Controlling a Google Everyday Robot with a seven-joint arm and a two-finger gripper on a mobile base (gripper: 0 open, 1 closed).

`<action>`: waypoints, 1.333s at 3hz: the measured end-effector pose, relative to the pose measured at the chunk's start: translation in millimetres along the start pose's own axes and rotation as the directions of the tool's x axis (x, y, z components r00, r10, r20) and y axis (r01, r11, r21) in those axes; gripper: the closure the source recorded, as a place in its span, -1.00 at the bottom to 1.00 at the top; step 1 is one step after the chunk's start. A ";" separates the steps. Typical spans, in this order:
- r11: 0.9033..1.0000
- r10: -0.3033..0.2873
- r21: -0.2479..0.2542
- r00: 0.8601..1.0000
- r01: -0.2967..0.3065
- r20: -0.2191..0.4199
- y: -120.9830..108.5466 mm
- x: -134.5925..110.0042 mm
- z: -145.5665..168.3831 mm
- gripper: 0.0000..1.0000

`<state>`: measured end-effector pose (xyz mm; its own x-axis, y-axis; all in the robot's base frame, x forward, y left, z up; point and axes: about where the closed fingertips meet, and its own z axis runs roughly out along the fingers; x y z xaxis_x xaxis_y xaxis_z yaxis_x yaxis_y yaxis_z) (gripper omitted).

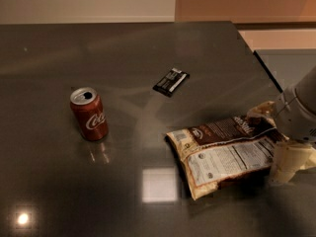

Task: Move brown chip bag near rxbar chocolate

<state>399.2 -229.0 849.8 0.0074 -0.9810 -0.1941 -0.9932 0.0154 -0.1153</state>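
Note:
The brown chip bag [224, 154] lies flat on the dark table [148, 53] at the right, label panel up. The rxbar chocolate [171, 81] is a small black wrapper lying farther back, up and left of the bag, a clear gap away. My gripper [277, 136] is at the bag's right end. Its cream fingers stand apart, one [262, 110] behind the bag's end and one [290, 161] in front of it, so the jaws straddle the bag's edge. The bag rests on the table.
A red soda can [89, 114] stands upright at the left, well away from the bag and the bar. The table's right edge [256, 58] runs just behind the gripper. Lamp reflections show on the tabletop near the front.

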 end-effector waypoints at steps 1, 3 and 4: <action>1.000 -0.007 0.002 1.000 0.007 -0.010 -1.8 2.4 1.0 -0.20; 0.995 -0.071 0.066 0.996 0.074 -0.052 -22.5 -11.0 -20.3 0.73; 0.978 -0.147 0.133 0.983 0.161 -0.108 -45.5 -28.5 -35.7 1.00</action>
<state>440.0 -208.7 895.4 0.1407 -0.9877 -0.0684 -0.9547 -0.1171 -0.2734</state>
